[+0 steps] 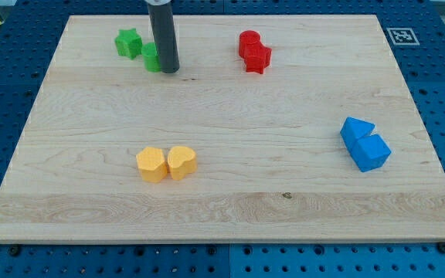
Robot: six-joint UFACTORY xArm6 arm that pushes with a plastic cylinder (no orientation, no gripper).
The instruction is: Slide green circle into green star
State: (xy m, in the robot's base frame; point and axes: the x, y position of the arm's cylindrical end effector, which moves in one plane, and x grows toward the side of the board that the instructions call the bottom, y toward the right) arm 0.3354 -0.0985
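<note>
The green star (128,42) lies near the view's top left of the wooden board. The green circle (151,58) sits just right of and below the star, partly hidden behind the rod. My tip (168,70) rests on the board at the circle's right side, touching or nearly touching it. No clear gap shows between the circle and the star.
Two red blocks (254,52) sit together at the view's top centre-right. Two blue blocks (364,143) lie at the right. A yellow hexagon (151,164) and a yellow heart (181,162) sit side by side at the lower centre-left. The board's top edge (222,15) is close to the green blocks.
</note>
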